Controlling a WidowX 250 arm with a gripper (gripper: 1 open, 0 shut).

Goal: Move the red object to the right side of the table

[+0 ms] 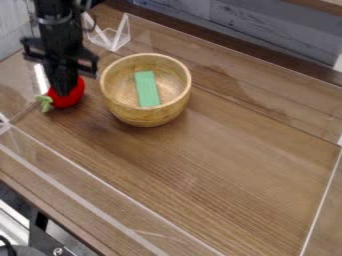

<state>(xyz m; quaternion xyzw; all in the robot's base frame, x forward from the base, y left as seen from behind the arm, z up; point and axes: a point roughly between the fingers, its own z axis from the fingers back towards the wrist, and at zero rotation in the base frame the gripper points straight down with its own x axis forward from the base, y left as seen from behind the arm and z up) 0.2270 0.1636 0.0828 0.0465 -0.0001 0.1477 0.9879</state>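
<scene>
The red object (66,95) is a small round soft toy with a green leafy end, near the table's (227,160) far left side. My black gripper (62,83) comes straight down on it from above, its fingers closed above the toy. The upper part of the toy is hidden by the fingers. I cannot tell whether the toy touches the wood or hangs just above it.
A wooden bowl (183,97) with a green rectangular block (147,90) inside stands just right of the gripper. Low clear acrylic walls (321,205) edge the tabletop. Bare wood stretches across the middle and right.
</scene>
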